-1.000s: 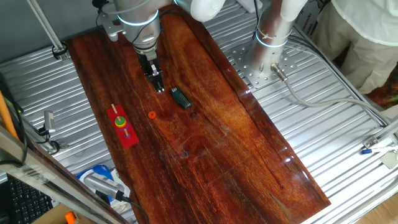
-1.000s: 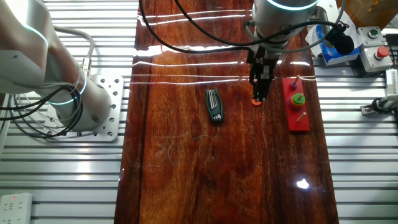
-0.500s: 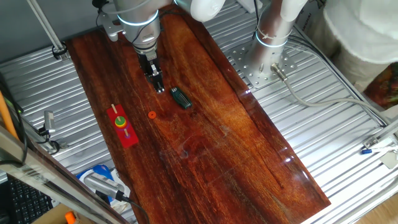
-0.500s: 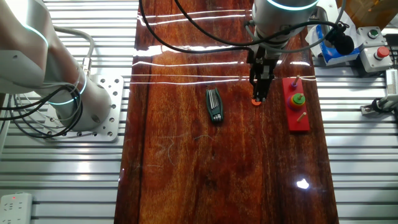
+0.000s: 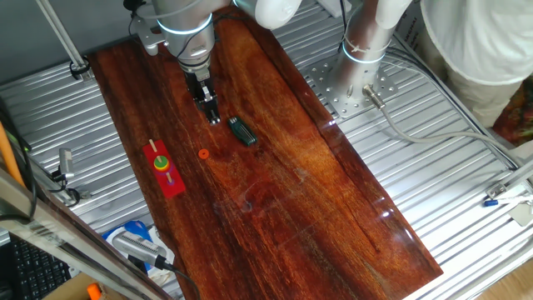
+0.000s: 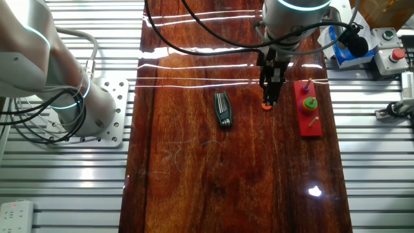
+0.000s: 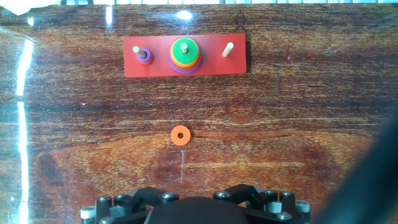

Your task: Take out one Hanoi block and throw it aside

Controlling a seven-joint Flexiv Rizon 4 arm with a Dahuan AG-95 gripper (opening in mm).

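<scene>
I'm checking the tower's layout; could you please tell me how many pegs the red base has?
3: the left peg carries a small purple ring, the middle peg holds the stacked rings topped by green, and the right peg is bare.

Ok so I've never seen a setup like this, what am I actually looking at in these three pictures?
A robot arm works over a dark wooden table. Two cameras watch from opposite sides; the third sits on the robot's hand and looks down past the fingers. The gripper at the arm's end hangs above the wood and seems to hold nothing, though I cannot tell how far its fingers are spread. On the table lie a red peg board with coloured rings stacked on its middle peg, the green ring on top, a loose orange ring, and a dark green folding tool.
</scene>
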